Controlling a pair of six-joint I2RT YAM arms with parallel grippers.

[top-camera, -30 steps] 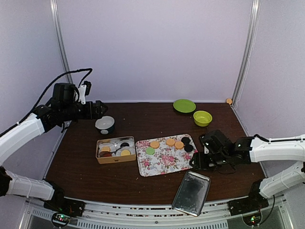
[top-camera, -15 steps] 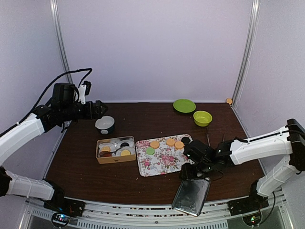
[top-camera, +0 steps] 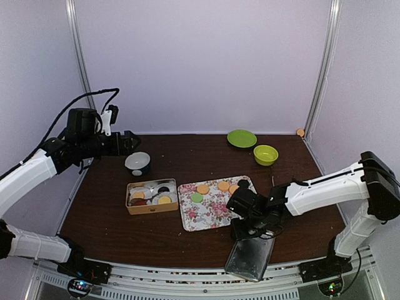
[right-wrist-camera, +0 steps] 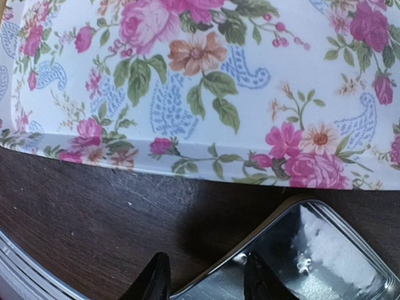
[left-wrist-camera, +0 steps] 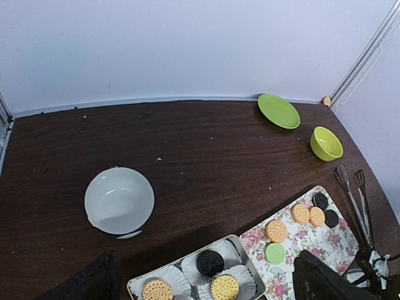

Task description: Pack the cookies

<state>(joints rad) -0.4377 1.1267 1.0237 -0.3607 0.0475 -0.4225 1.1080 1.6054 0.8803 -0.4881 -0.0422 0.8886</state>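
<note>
cookies [left-wrist-camera: 274, 230] location: some loose on the flowered tray [top-camera: 212, 214], some in paper cups [left-wrist-camera: 187, 274] inside the box [top-camera: 152, 209] just left of the tray, all on the counter [top-camera: 187, 159]
handling: probably light, stiff and brittle, likely to crumble if squeezed; lying flat, so little edge to catch
where to hold: best across the rim on opposite edges, softly; never on the faces
count, tray: six (three orange, two black, one light green); in the top view the right arm hides one black
count, box: orange, yellow and black are clear; a dark red one seems to sit in a fourth cup, not sure
count, other: one tray, one box, one metal lid [right-wrist-camera: 325, 250]
right gripper [right-wrist-camera: 204, 275]: low at the tray's near edge, fingers part-way apart either side of the lid's rim, not clamped, no cookie
left gripper [top-camera: 130, 142]: spread wide, empty, hanging high over the counter's back-left
</note>
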